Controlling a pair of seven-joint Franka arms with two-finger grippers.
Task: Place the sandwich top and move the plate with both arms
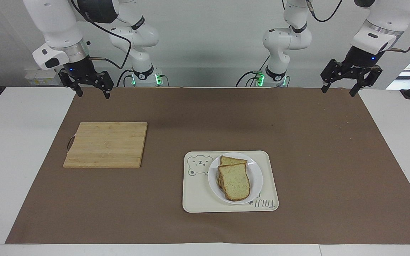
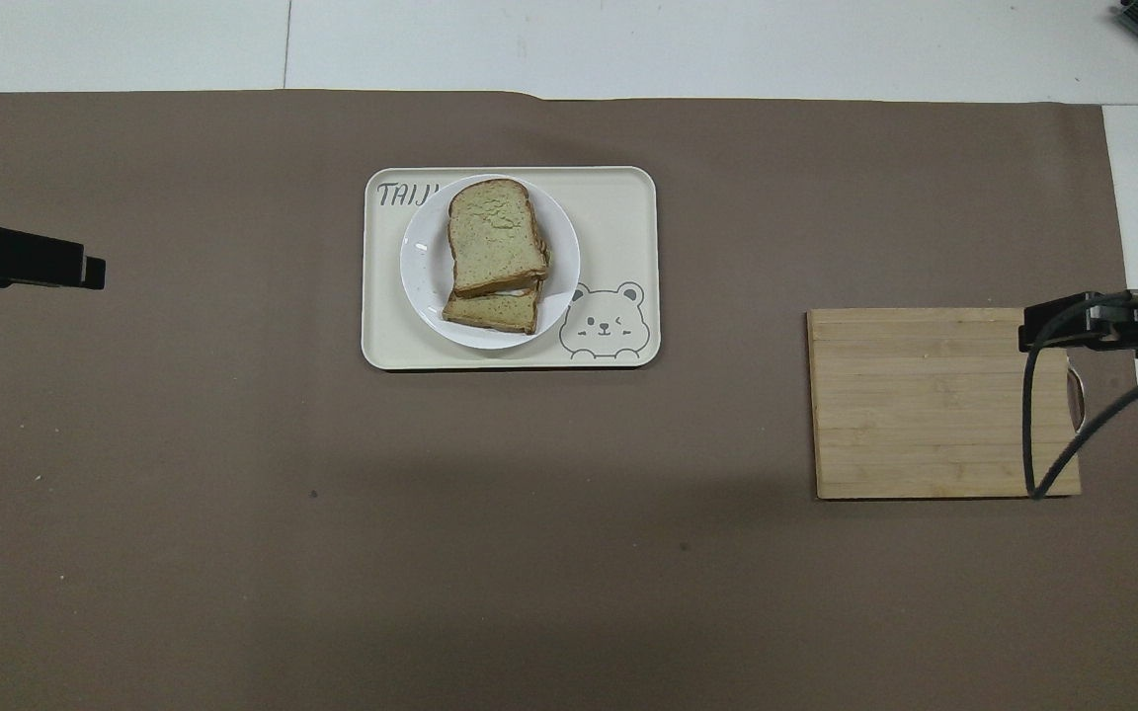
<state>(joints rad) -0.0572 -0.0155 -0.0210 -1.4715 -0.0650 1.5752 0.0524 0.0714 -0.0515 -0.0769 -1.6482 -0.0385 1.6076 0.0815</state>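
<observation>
You see the sandwich top lying on the lower slice on the plate, which sits in the bear tray. Your left gripper and right gripper both hang spread and empty over the mat's left and right sides.

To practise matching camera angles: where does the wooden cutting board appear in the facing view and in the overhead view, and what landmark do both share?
Facing view: wooden cutting board at left of centre.
Overhead view: it lies at the right.
Shared landmark: the bear tray, beside the board toward the left arm's end.
</observation>
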